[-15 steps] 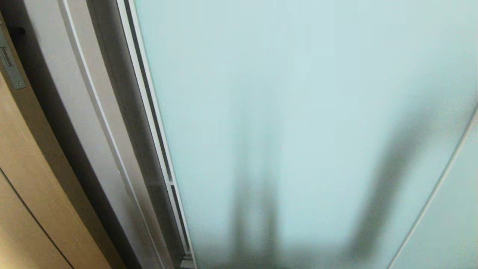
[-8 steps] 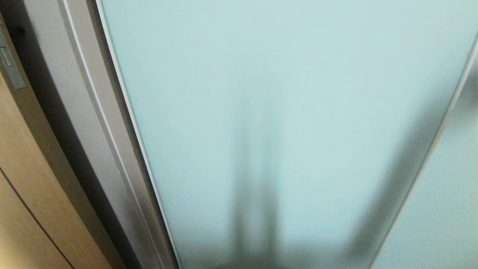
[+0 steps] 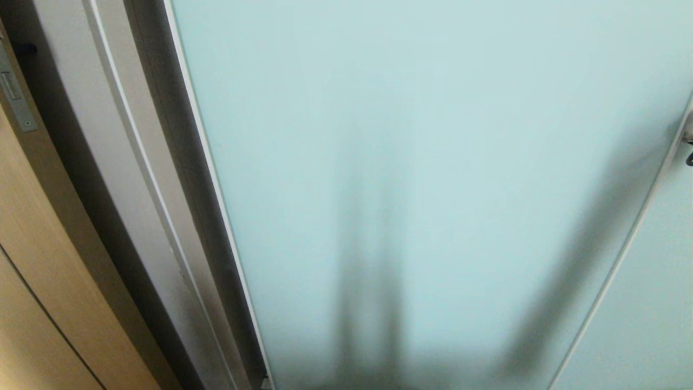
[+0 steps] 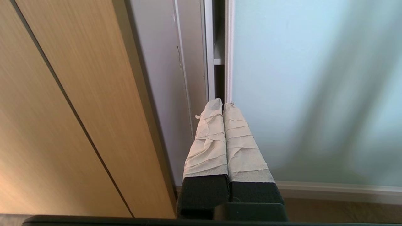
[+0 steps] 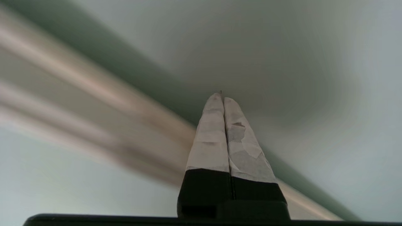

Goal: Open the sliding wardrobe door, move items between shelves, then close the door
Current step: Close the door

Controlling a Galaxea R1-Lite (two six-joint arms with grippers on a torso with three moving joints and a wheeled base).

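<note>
Sliding wardrobe door (image 3: 433, 162) fills the view, nearly closed; narrow gap at its left edge. Right pincer (image 5: 223, 97), fingers pressed together, empty, near the glass, likely for pushing. Left pincer (image 4: 223, 105) likewise clamped, parked by the gap.

The sliding wardrobe door (image 3: 433, 162) has shifted against the grey wardrobe frame (image 3: 124, 162). A second ago a dark gap with a track showed between the door's left silver edge (image 3: 216, 179) and the frame. Half a second ago that edge had slid left over the gap, right up to the frame. Now it sits a little back to the right, with only a narrow dark strip beside the frame. The door's right silver edge (image 3: 622, 260) moved likewise. A small dark part, perhaps of the right arm (image 3: 688, 146), now shows at the head view's right border beside that edge.
</note>
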